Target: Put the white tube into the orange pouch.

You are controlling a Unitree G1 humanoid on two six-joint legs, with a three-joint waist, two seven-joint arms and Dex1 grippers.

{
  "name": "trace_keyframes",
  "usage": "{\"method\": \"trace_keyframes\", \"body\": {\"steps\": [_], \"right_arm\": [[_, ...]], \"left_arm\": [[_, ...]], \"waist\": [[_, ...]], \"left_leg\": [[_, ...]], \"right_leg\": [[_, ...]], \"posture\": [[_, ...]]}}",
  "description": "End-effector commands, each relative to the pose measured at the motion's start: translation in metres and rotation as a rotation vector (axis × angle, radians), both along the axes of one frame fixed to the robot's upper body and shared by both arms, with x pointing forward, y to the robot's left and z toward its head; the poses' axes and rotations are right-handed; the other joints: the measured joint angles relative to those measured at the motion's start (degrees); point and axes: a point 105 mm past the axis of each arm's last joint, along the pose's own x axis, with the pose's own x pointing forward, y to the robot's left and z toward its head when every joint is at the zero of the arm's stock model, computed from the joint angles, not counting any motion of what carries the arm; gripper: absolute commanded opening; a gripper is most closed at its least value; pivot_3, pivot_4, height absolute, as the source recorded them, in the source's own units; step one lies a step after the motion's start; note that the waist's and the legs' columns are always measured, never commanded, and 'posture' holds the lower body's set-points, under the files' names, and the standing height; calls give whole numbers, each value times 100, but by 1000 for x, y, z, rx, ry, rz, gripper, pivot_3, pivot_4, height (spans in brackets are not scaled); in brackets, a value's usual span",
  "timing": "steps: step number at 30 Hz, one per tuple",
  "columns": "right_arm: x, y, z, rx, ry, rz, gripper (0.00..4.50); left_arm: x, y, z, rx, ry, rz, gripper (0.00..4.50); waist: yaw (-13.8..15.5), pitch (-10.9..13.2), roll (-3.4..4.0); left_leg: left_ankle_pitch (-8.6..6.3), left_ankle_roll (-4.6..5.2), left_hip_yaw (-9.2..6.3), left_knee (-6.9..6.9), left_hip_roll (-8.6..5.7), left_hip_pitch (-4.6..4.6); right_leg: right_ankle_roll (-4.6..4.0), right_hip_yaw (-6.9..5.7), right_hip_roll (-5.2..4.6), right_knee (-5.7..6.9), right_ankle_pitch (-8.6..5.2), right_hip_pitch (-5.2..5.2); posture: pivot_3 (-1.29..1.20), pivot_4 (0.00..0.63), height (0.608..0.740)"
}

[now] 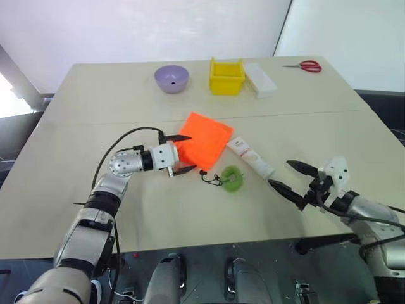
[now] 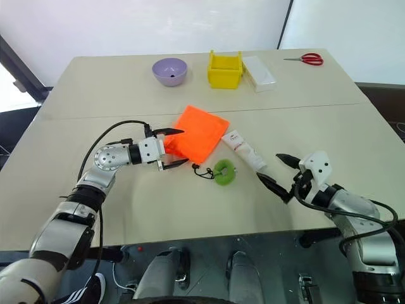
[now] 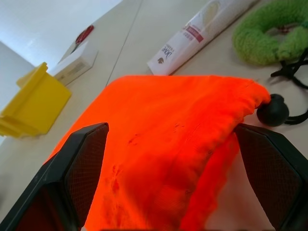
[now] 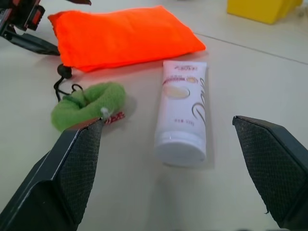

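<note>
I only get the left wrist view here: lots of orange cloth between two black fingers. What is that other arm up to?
Observer: The right gripper hangs open just past the capped end of the white tube, not touching it.
Operator: And is my arm actually holding the orange cloth?
Observer: Not pinched yet. From the head view the left gripper is open, its fingers either side of the near corner of the orange pouch.
Operator: Anything else on the table I can't see?
Observer: A purple bowl stands at the far side, left of the yellow bin.
</note>
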Motion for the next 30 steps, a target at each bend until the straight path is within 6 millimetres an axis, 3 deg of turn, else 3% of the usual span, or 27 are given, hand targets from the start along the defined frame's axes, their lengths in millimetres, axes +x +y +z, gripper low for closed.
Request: {"method": "trace_keyframes", "body": {"steps": [1, 2, 5, 9, 12, 21, 25, 30], "right_arm": [[-3, 2, 16, -12, -75, 0, 4500], [-3, 2, 15, -12, -75, -1, 4500], [-4, 5, 13, -8, -72, 0, 4500], [-5, 8, 12, -12, -69, 5, 4500], [-5, 9, 11, -16, -71, 8, 4500], [10, 20, 9, -113, -106, 3, 4500], [15, 20, 19, -26, -96, -15, 4500], [18, 17, 18, -85, -99, -18, 4500]], "left_arm": [[5, 0, 10, 5, -47, 4, 4447], [8, 1, 10, 6, -47, 18, 4447], [9, -1, 9, -8, -39, 19, 3674], [10, -1, 11, -33, -40, 31, 1756], [11, 1, 7, -23, -20, 42, 60], [11, 20, 5, -63, 62, 104, 23], [0, 34, 9, -101, 125, 144, 23], [-14, 35, 12, -192, 181, 222, 23]], "waist": [[4, 0, -1], [4, 0, -1], [4, 0, 0], [8, 0, -1], [7, 0, -1], [-12, 0, -1], [-17, 1, 0], [8, 1, 0]], "left_leg": [[0, 0, -1, 3, 1, 1], [-2, -3, -2, 5, 4, 0], [-9, -15, -9, 8, 9, 2], [-3, -5, -11, 8, 9, 1], [-1, -1, -9, 4, 7, 0], [-1, -1, -8, 8, 7, 5], [0, -1, -11, 4, 12, 4], [0, 0, -11, 5, 13, 2]], "right_leg": [[0, 0, 0, 0, 0, 2], [-1, -1, -1, 0, 2, 2], [1, -1, -7, -2, 2, 6], [-1, -1, -8, -2, 4, 5], [0, -5, -8, -2, 3, 3], [0, -6, -7, 1, 4, 4], [-2, -6, -7, 1, 4, 1], [-2, -6, -9, 2, 4, 2]], "posture": [[0, 150, 740], [0, 150, 740], [0, 150, 740], [0, 150, 740], [0, 150, 740], [0, 150, 740], [0, 150, 740], [0, 150, 740]]}}
